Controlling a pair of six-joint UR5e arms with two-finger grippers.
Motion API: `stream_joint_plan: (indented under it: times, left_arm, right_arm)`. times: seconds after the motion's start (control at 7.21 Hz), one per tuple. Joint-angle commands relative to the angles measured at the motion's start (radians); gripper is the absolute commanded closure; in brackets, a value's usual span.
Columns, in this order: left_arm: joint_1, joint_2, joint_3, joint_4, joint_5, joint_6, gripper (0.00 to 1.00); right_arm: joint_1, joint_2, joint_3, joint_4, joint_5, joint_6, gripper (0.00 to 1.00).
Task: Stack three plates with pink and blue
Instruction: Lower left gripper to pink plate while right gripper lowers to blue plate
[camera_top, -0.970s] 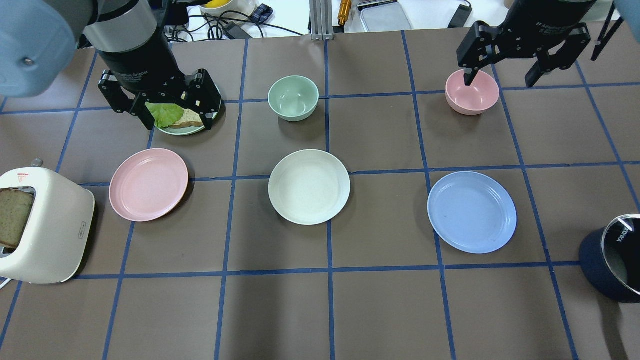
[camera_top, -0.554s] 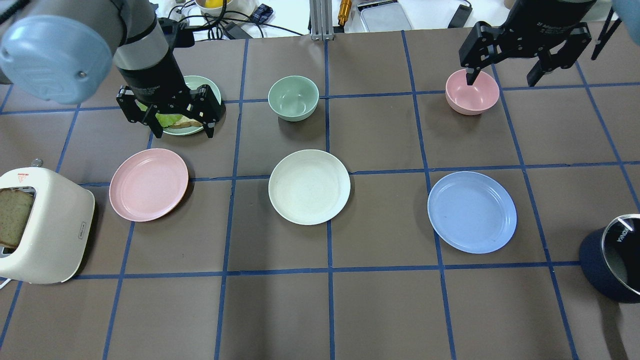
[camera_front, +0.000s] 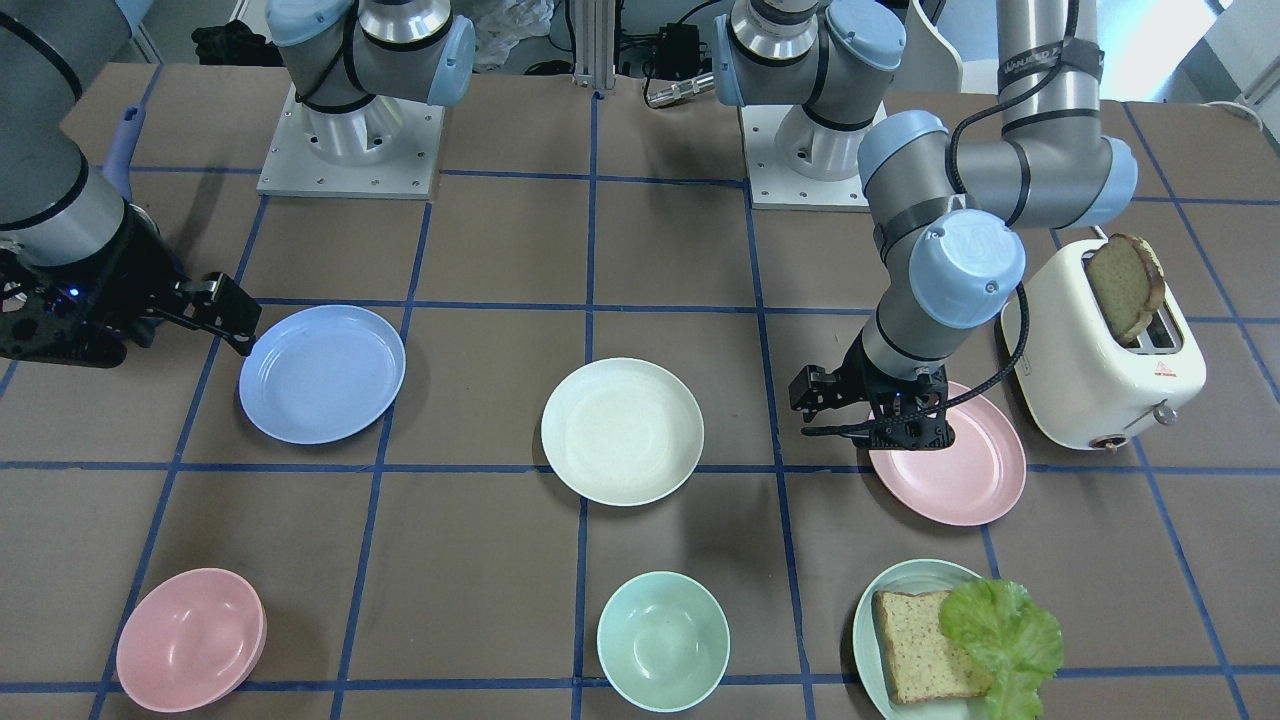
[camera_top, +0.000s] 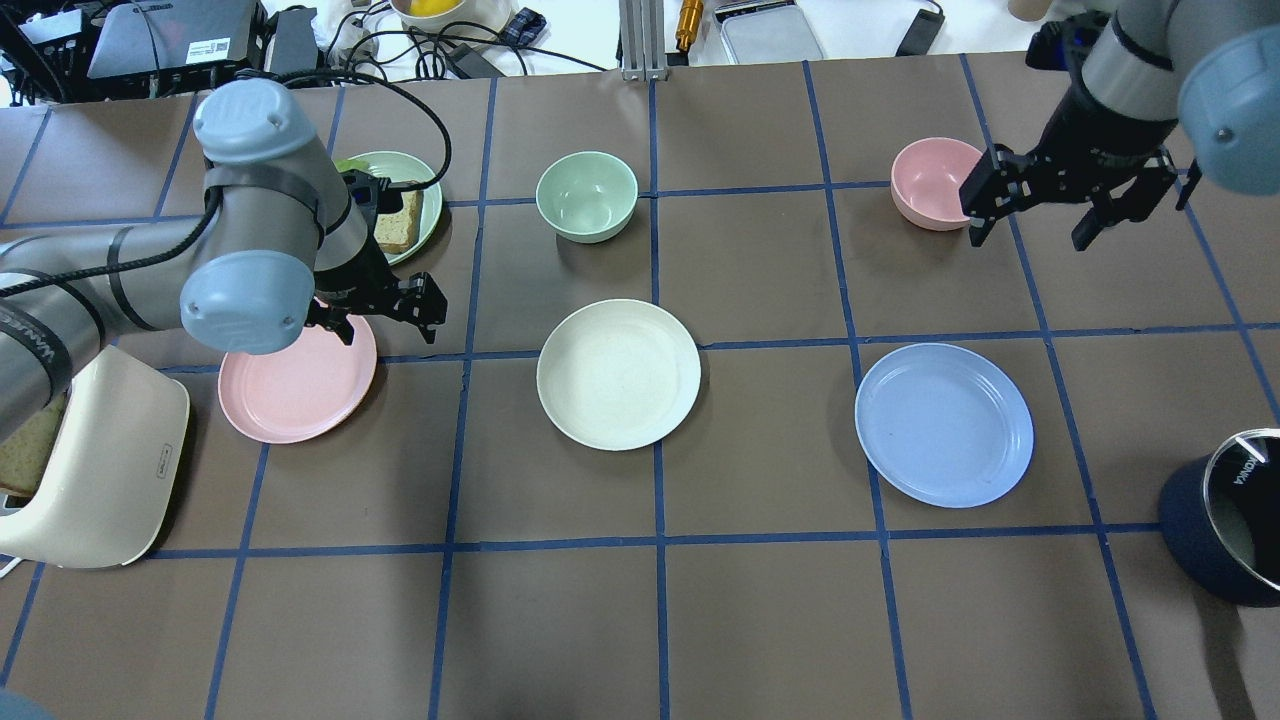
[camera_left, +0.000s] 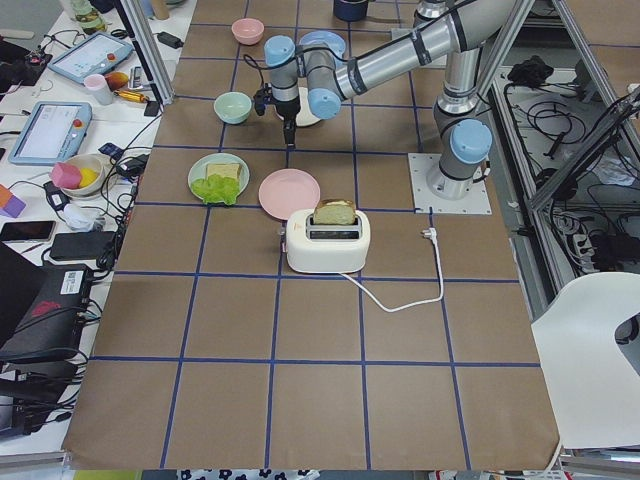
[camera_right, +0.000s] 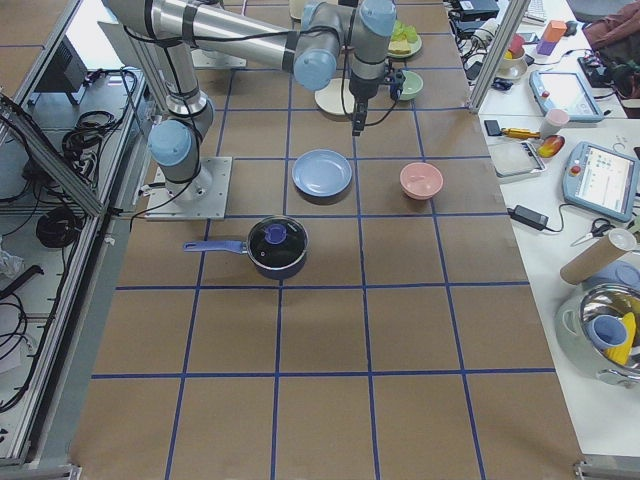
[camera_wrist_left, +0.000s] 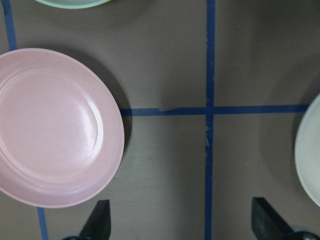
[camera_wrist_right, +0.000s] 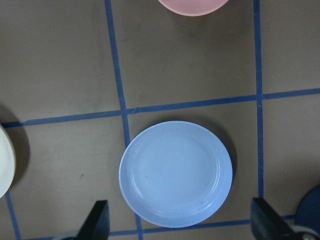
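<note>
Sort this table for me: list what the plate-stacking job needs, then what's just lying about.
Needed for the job:
pink plate
cream plate
blue plate

Just lying about:
mint bowl
pink bowl
green plate with bread and lettuce
toaster
lidded pot

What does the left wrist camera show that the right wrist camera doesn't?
Only the left wrist view: the pink plate and a sliver of the green plate. Only the right wrist view: the blue plate, the pink bowl and part of the dark pot. Both: an edge of the cream plate, the taped table, and that arm's gripper, open: the left gripper and the right gripper.
</note>
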Motion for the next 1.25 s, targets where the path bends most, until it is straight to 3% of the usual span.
stream_joint_plan:
  times: [0.0,0.28,0.42,0.69,0.97,1.11]
  left_arm:
    - [0.004,-0.081,-0.028,0.101,0.062,0.025,0.0]
    - [0.003,-0.11,-0.032,0.132,0.07,0.031,0.0]
    - [0.004,-0.115,-0.032,0.132,0.071,0.035,0.27]
    - [0.004,-0.117,-0.032,0.132,0.093,0.042,0.4]
    - [0.027,-0.123,-0.034,0.132,0.1,0.045,0.47]
    - [0.033,-0.124,-0.035,0.132,0.1,0.043,0.51]
  right_arm:
    - [-0.117,-0.012,0.213,-0.211,0.002,-0.11,0.0]
    - [-0.175,-0.006,0.337,-0.34,0.0,-0.166,0.0]
    - [-0.229,-0.008,0.403,-0.376,0.011,-0.17,0.0]
    - [-0.234,-0.006,0.52,-0.544,0.014,-0.166,0.0]
    - [-0.234,0.027,0.556,-0.635,0.029,-0.164,0.18]
    - [-0.234,0.046,0.56,-0.653,0.037,-0.164,0.37]
